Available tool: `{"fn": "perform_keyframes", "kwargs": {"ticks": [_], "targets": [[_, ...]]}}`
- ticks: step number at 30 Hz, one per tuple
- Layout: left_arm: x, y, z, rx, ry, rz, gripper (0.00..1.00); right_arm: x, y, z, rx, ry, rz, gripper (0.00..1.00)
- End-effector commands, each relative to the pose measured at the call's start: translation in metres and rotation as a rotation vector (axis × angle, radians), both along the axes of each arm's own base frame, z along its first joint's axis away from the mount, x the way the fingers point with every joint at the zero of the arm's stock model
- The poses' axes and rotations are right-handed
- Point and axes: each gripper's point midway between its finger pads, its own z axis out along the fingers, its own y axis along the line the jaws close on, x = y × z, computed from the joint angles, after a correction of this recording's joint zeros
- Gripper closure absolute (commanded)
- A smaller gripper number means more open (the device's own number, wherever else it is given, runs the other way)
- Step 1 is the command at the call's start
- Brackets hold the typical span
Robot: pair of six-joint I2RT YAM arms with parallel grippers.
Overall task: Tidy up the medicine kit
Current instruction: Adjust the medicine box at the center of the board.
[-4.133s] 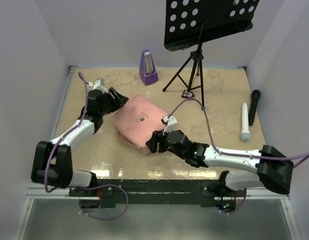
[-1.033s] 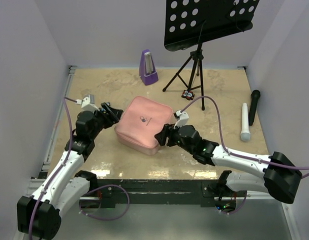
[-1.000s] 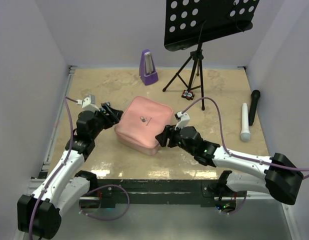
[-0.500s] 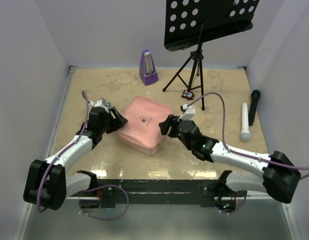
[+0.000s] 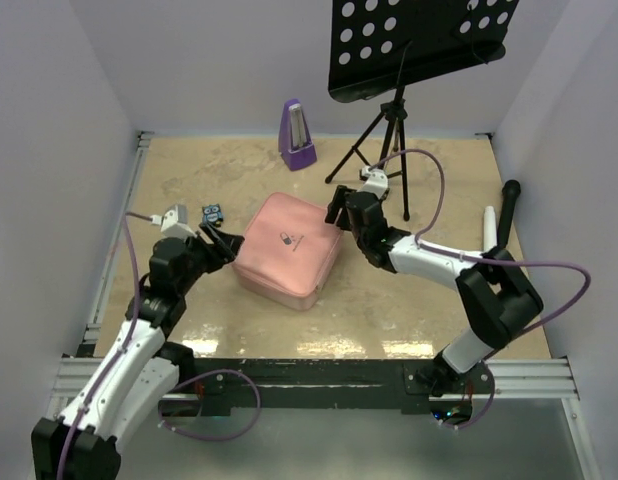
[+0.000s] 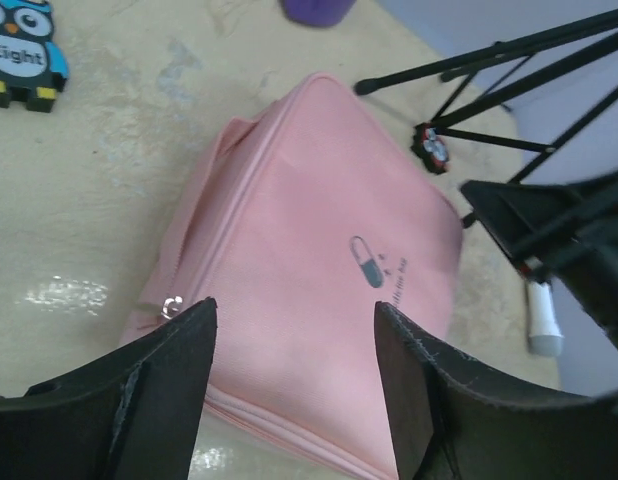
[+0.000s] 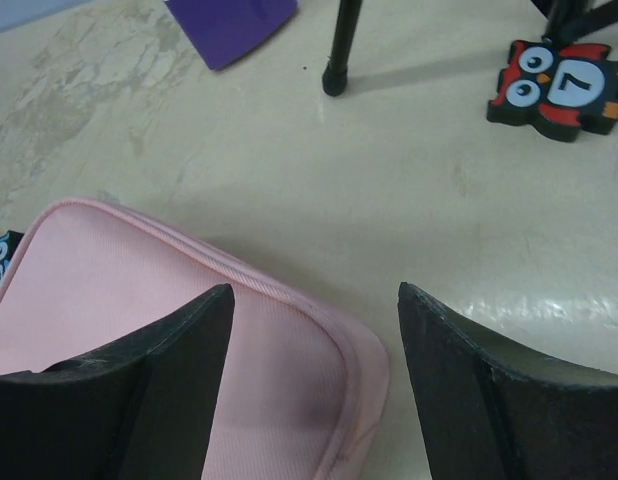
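Observation:
The medicine kit (image 5: pixel 289 250) is a pink square zip case lying shut on the table, pill logo up. My left gripper (image 5: pixel 221 250) stands open at the kit's left edge. In the left wrist view its fingers (image 6: pixel 169 370) frame the kit (image 6: pixel 319 290) with the zip pull (image 6: pixel 171 305) by the left finger, touching nothing. My right gripper (image 5: pixel 339 205) hangs open over the far right corner. The right wrist view shows that corner of the kit (image 7: pixel 139 330) between the open fingers (image 7: pixel 459 370), not gripped.
A blue owl tile (image 5: pixel 211 212) lies left of the kit. A red owl tile (image 7: pixel 559 85) sits by the music stand's tripod (image 5: pixel 389 150). The purple metronome (image 5: pixel 297 135) stands at the back. A white microphone (image 5: pixel 489 225) and a black microphone (image 5: pixel 509 205) lie at the right.
My right arm has swung from the kit's near right side to its far right corner. My left arm has drawn back a little, uncovering the blue owl tile.

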Motion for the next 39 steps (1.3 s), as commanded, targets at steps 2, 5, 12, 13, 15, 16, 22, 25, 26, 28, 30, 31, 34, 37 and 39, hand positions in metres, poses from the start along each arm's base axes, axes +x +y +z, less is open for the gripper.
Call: {"fn": "perform_keyframes", "kwargs": {"ticks": [2,5,12,13,15,16,22,25,26,28,30,31,34,37,39], "targets": [[-0.046,-0.036,-0.036,-0.112,0.091,-0.168,0.35,0.027,0.029,0.029,0.049,-0.085,0.08,0.29],[-0.065,-0.059,-0.057,-0.076,0.179,-0.243,0.35,0.027,0.036,0.013,0.038,-0.051,0.123,0.29],[-0.063,-0.073,-0.085,-0.067,0.255,-0.275,0.34,0.012,0.031,-0.026,-0.02,0.043,0.157,0.29],[-0.054,-0.076,-0.075,-0.067,0.211,-0.277,0.33,0.007,0.031,-0.028,-0.015,0.052,0.166,0.29],[-0.044,-0.077,-0.077,-0.041,0.214,-0.267,0.33,-0.004,0.031,-0.038,-0.004,0.078,0.198,0.3],[-0.039,-0.079,-0.075,-0.026,0.206,-0.27,0.33,-0.009,0.031,-0.041,0.003,0.091,0.208,0.3],[-0.011,-0.083,-0.071,0.046,0.213,-0.254,0.33,-0.036,0.027,-0.056,0.032,0.142,0.258,0.33],[0.002,-0.08,-0.065,0.078,0.2,-0.226,0.33,-0.05,0.026,-0.053,0.063,0.145,0.285,0.33],[0.007,-0.078,-0.061,0.085,0.193,-0.215,0.33,-0.054,0.025,-0.052,0.072,0.147,0.289,0.33],[0.017,-0.072,-0.058,0.098,0.186,-0.196,0.32,-0.065,0.023,-0.054,0.084,0.157,0.303,0.34],[0.028,-0.067,-0.054,0.105,0.179,-0.178,0.32,-0.075,0.025,-0.054,0.102,0.162,0.322,0.34],[0.034,-0.065,-0.054,0.107,0.179,-0.174,0.32,-0.08,0.026,-0.053,0.111,0.163,0.331,0.34],[0.049,-0.067,-0.05,0.109,0.169,-0.182,0.33,-0.097,0.03,-0.056,0.129,0.179,0.362,0.34],[0.062,-0.076,-0.048,0.104,0.154,-0.219,0.34,-0.113,0.033,-0.058,0.136,0.19,0.387,0.34],[0.069,-0.086,-0.047,0.085,0.146,-0.251,0.35,-0.122,0.036,-0.055,0.145,0.192,0.403,0.34]]}}
